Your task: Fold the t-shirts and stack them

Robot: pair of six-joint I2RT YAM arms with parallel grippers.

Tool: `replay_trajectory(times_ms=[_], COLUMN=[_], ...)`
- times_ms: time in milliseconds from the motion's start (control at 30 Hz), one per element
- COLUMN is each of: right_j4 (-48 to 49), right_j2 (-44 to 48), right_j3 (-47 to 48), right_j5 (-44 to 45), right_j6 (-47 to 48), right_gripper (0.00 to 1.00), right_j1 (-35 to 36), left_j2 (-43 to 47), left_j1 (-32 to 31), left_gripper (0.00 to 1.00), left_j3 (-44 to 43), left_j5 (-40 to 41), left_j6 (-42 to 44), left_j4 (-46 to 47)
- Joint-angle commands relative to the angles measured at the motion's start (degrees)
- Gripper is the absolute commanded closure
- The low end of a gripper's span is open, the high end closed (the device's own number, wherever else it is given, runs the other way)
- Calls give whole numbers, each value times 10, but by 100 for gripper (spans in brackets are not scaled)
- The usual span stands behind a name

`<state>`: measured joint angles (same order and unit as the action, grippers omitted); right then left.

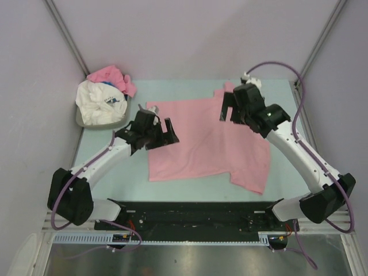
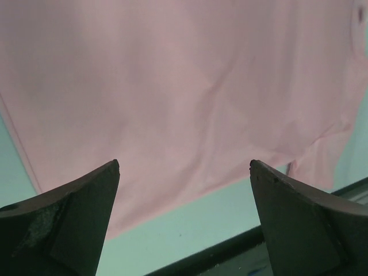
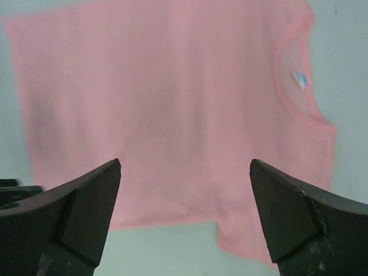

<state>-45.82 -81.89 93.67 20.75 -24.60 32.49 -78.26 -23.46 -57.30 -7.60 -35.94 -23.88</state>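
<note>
Left pincer: your jaws stand wide with nothing between them. It hangs over the left edge of the spread pink t-shirt. The tips are clear of the cloth.
Right pincer: your jaws are wide here as well, and empty. It sits over the far right part of the same shirt.
Pink t-shirt, position: it lies flat on the pale green tabletop, under and between your two pincers. One corner trails toward the arm bases, on the right pincer's side.
Collar: in the right wrist view it lies ahead and to the right of the pincer's fingers. A small label shows inside it.
Other t-shirts: a white t-shirt with a small blue print and a crumpled pink tee are heaped in a grey basket. The basket is to the left of the left pincer, close beside it.
</note>
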Motion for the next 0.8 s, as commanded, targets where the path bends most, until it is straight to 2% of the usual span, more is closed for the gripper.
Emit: replay_trajectory(times_ms=[0, 167, 267, 400, 533, 667, 767], right_j4=[-73, -93, -92, -80, -51, -47, -38], right_j2=[55, 91, 139, 199, 208, 212, 219], right_j3=[-156, -285, -332, -415, -442, -450, -456], right_j5=[-4, -14, -22, -37, -69, -64, -64], right_j6=[-94, -157, -209, -247, -246, -242, -236], right_gripper=[0, 0, 0, 0, 0, 0, 0], right_j1=[-1, 51, 66, 49, 45, 51, 50], left_j2=[81, 122, 152, 187, 220, 256, 247], left_j1=[-69, -101, -127, -134, -134, -134, -133], left_gripper=[0, 0, 0, 0, 0, 0, 0], left_j3=[53, 138, 155, 171, 217, 267, 281], left_j5=[61, 35, 66, 131, 159, 176, 185], left_j6=[-29, -70, -84, -98, -140, -188, -194], left_j4=[-25, -13, -54, -121, -158, -153, -136])
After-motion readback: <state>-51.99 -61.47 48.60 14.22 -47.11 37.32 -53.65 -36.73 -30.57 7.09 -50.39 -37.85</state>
